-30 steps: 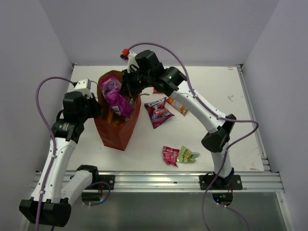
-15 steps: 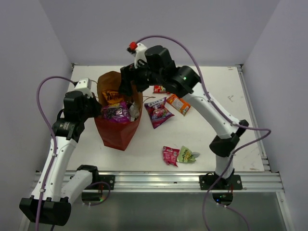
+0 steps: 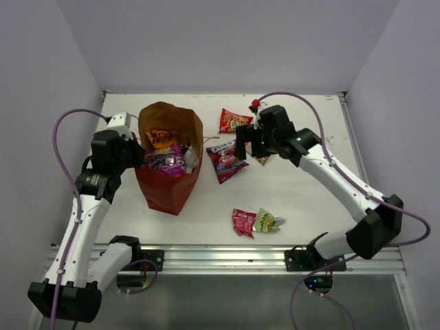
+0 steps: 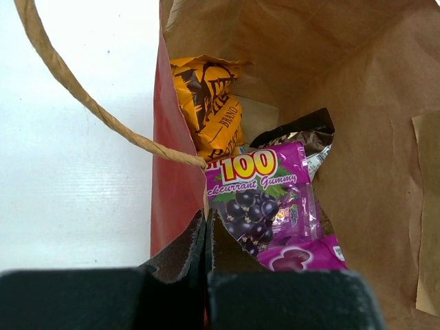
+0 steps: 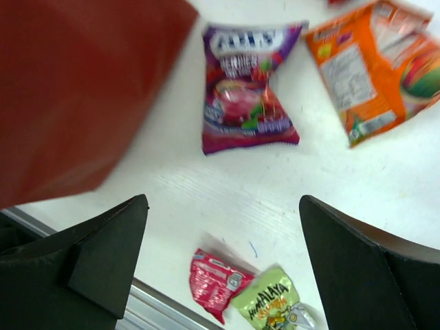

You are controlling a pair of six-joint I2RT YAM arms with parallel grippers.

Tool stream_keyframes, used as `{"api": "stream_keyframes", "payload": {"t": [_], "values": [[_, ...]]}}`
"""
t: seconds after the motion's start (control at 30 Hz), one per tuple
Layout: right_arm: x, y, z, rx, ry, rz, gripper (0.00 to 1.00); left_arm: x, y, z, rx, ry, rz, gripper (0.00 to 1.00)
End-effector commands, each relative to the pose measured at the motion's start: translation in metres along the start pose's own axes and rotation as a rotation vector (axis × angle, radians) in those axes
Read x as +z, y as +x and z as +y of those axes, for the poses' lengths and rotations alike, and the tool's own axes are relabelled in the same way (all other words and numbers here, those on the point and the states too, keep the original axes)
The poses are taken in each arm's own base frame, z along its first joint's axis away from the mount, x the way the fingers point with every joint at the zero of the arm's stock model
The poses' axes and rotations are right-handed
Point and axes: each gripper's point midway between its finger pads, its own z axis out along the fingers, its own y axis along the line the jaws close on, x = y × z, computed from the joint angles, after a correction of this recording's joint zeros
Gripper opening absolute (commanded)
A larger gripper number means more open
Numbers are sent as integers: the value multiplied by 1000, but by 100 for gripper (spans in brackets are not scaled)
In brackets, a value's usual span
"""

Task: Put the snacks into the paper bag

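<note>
orange packet [image 3: 263,160] lies apparently half hidden under right gripper [image 5: 221,203].

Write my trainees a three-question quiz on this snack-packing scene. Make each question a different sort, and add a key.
1. True or false: the right gripper holds a packet.
2. What is the left gripper clamped on? A the rim of the paper bag; B a twine handle; C an orange chip bag.
3. How many packets lie on the table outside the bag?

Key
1. False: it is open and empty.
2. A.
3. Five: red packet, purple packet, orange packet, small red packet, green packet.
</note>
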Motion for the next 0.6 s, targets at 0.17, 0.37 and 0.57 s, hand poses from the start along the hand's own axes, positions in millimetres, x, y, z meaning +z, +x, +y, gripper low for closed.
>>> {"api": "stream_keyframes", "payload": {"t": [0.17, 0.37, 0.57], "values": [[84, 24, 0, -58, -81, 60, 95, 0, -4, -7, 12, 31, -17, 0], [142, 36, -9, -102, -96, 110, 93, -3, -4, -5, 15, 21, -15, 0], [194, 56, -34, -130, -70, 182, 92, -6, -7, -4, 21, 11, -23, 0]]}}
